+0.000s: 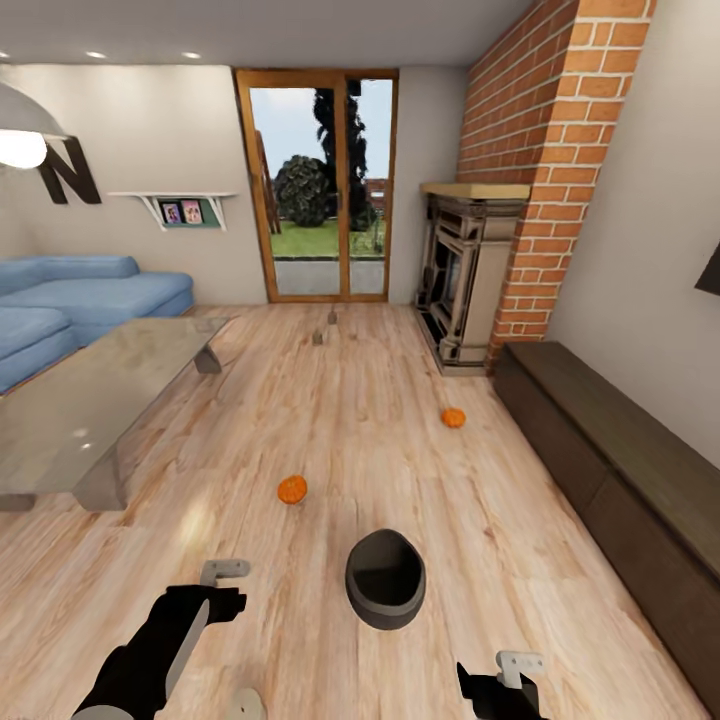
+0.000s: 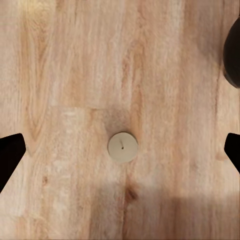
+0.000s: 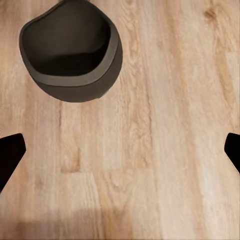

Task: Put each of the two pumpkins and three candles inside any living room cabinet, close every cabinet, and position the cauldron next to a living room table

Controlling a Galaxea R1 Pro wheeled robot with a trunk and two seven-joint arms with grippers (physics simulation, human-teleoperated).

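Wooden floor [image 1: 330, 420] all over the room. Near the middle, low down in the head view, a dark cauldron [image 1: 385, 578], standing up, nothing inside. A little farther and to the left, one orange pumpkin [image 1: 292, 489] on the floor. Farther still and to the right, the other pumpkin [image 1: 454, 417], close to the long dark cabinet [image 1: 610, 470] along the right wall, all fronts shut. Far back, before the glass door [image 1: 318, 185], two tiny candles [image 1: 333, 316] and [image 1: 318, 338], near each other, well apart from the pumpkins. Third candle [image 2: 122, 147] on the floor right under the left hand [image 2: 120, 150], seen from above as a small pale round with a wick. Also peeking in at the bottom of the head view [image 1: 247, 703].

On the left, the grey shiny coffee table [image 1: 80, 410], with a blue sofa [image 1: 70, 300] behind it. Stone fireplace [image 1: 465, 275] under red bricks at the far right.

Left hand low over the floor, fingers [image 2: 10, 155] spread wide, holding nothing. Right hand [image 3: 120, 150] also low, fingers [image 3: 10, 155] wide, holding nothing, with the cauldron just beside it.
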